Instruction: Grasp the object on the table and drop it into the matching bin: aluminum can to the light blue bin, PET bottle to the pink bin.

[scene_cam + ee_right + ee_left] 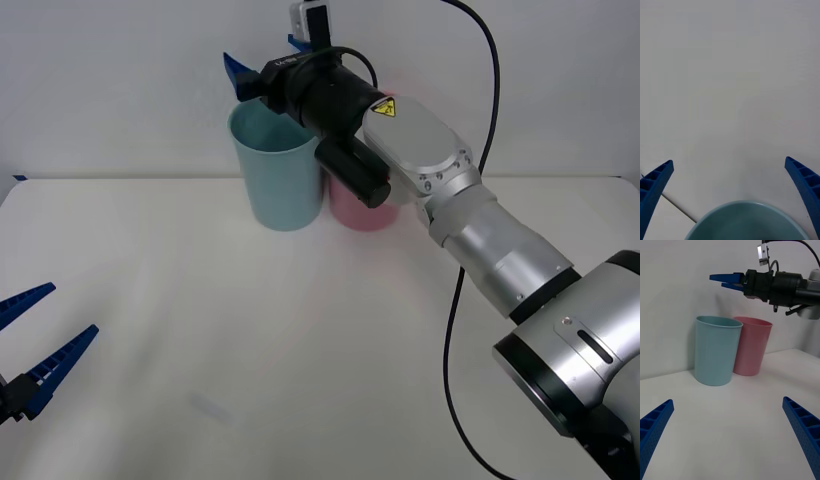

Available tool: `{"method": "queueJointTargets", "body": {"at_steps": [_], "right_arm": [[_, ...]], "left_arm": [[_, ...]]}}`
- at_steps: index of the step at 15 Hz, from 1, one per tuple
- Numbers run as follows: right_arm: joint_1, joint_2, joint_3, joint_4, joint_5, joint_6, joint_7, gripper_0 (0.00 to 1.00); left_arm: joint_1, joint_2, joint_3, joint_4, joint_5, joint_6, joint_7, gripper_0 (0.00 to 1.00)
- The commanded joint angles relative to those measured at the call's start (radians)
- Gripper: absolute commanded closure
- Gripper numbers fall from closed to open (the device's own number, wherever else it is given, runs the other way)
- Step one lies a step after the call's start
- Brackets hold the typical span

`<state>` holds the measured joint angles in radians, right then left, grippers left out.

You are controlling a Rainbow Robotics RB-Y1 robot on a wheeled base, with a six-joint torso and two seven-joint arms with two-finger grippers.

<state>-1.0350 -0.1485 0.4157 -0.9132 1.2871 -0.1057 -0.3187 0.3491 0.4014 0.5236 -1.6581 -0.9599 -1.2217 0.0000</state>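
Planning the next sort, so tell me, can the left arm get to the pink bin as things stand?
Probably not easily. The left hand waits open, low near the table's near-left edge; the pink bin stands at the far side, with the light blue bin beside it and the right hand open above that blue bin.

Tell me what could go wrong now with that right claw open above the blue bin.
1. The right claw hangs clear above the blue bin, but pulling back low could clip the rim and tip it.
2. The pink bin stands right against the blue one; a knock would likely shove both.
3. The right forearm spans the table, so the open left claw could cross its path if it advances.
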Motion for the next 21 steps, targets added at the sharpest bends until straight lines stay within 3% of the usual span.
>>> {"method": "queueJointTargets", "body": {"at_steps": [1, 9, 19, 21], "right_arm": [[0.05, -0.019, 0.002, -0.081, 0.0, -0.002, 0.004, 0.0], [0.293, -0.177, 0.067, -0.441, -0.003, -0.051, 0.0, 0.0], [0.688, -0.407, 0.057, -0.874, -0.029, -0.097, 0.038, 0.0], [0.76, -0.43, 0.017, -0.926, -0.04, -0.157, 0.055, 0.0]], "left_arm": [[0.0, 0.0, 0.0, 0.0, 0.0, 0.0, 0.0, 0.0], [0.0, 0.0, 0.0, 0.0, 0.0, 0.0, 0.0, 0.0], [0.0, 0.0, 0.0, 0.0, 0.0, 0.0, 0.0, 0.0], [0.0, 0.0, 0.0, 0.0, 0.0, 0.0, 0.0, 0.0]]}}
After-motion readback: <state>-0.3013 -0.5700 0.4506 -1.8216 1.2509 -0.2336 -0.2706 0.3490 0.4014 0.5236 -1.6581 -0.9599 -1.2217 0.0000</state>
